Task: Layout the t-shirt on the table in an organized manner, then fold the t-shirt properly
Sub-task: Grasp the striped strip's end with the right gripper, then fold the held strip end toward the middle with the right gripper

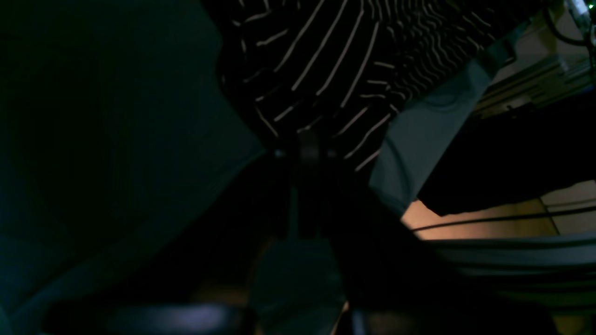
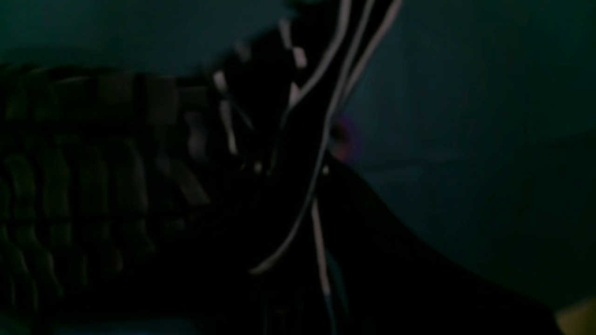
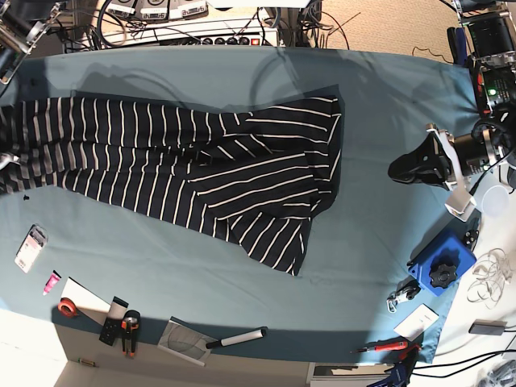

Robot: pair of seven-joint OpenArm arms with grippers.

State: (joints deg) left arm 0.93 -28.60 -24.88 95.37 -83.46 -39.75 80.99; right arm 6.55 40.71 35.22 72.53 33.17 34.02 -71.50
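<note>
The dark t-shirt point(image 3: 201, 161) with thin white stripes lies stretched across the teal table point(image 3: 379, 89), from the left edge to the middle, with one corner hanging toward the front. My right gripper point(image 2: 288, 167) is at the shirt's left end, with striped fabric point(image 2: 321, 93) bunched between its fingers; in the base view only a sliver of it shows at the left edge point(image 3: 4, 161). My left gripper point(image 3: 395, 171) is over bare table right of the shirt, apart from it. In the left wrist view its fingers point(image 1: 305, 149) look closed and empty, pointing at the shirt point(image 1: 326, 56).
Small tools lie along the front edge: red tape point(image 3: 68, 307), pliers point(image 3: 129, 330), a white-handled tool point(image 3: 234, 337), a red screwdriver point(image 3: 387, 347). A blue box with a black knob point(image 3: 442, 270) sits at the right. Power strips and cables point(image 3: 201, 36) run behind the table.
</note>
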